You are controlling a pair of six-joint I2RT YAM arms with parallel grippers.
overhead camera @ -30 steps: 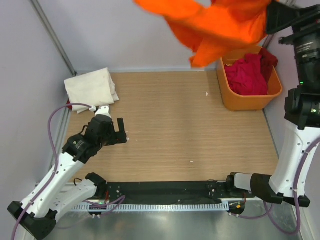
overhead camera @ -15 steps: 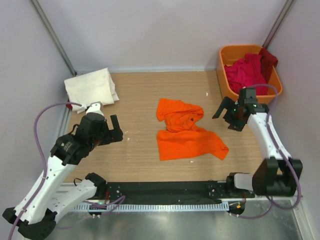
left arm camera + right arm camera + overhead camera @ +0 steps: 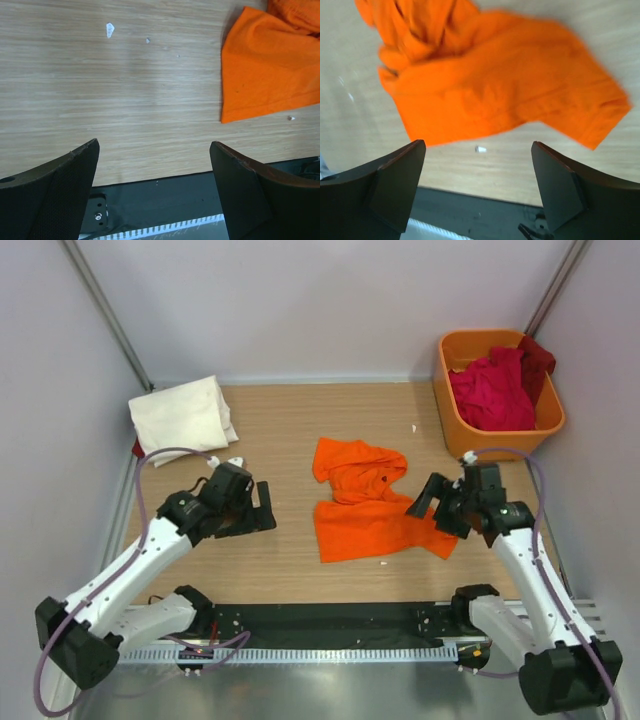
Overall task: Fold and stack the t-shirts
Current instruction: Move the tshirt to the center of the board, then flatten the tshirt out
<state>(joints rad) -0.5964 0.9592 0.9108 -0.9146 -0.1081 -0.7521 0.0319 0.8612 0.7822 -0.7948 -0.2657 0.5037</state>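
At the far corners sit the tub (image 3: 492,445) and cream t-shirt (image 3: 182,416).

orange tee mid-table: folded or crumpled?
Crumpled. The orange t-shirt lies in an uneven heap on the table, bunched and wrinkled at its far end, no neat folds.

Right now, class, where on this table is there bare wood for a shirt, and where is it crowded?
Free: the far strip between the cream shirt and the tub; the wood between the left gripper and the orange shirt. Crowded: the right side, with the right gripper by that shirt.
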